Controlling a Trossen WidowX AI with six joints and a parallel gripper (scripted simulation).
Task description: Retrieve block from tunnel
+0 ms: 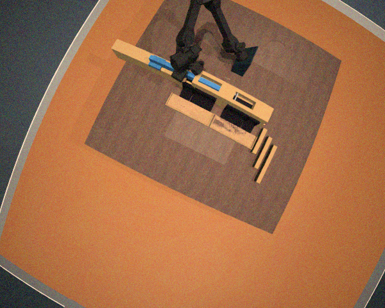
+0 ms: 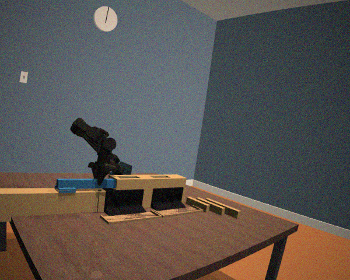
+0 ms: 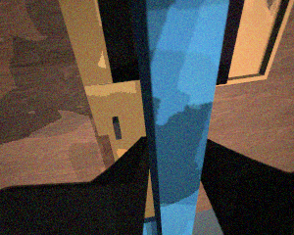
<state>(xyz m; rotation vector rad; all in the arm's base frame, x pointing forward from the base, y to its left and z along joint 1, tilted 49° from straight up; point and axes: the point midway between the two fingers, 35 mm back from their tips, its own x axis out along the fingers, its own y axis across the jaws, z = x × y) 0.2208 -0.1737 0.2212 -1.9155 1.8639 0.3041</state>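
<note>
You could not see the block itself; it was presumably hidden inside the tunnel (image 1: 228,88) (image 2: 166,181), in the cage whose blue top showed through one roof slot. The handle (image 1: 160,62) (image 2: 79,183) (image 3: 183,98) stuck out of the tunnel's left end, above the long wooden rail (image 1: 128,52) (image 2: 24,202), which likely kept its travel straight.

Your tool (image 1: 185,76) (image 2: 100,179) (image 3: 169,141) was clenched on the handle just beside the tunnel mouth, a finger on each side, probably so that a push to the right would slide the cage along the tunnel. With the roof covering the block, that grip looked like the sensible way in; a skewed push could have jammed the cage.

On the near side, two panels (image 1: 189,109) (image 2: 129,217) (image 3: 250,44) lay flat on the tabletop (image 1: 186,179) (image 2: 157,241) (image 3: 265,117) before dark openings. Three rods (image 1: 265,155) (image 2: 217,206) lay to the right, apparently unneeded for this push.
</note>
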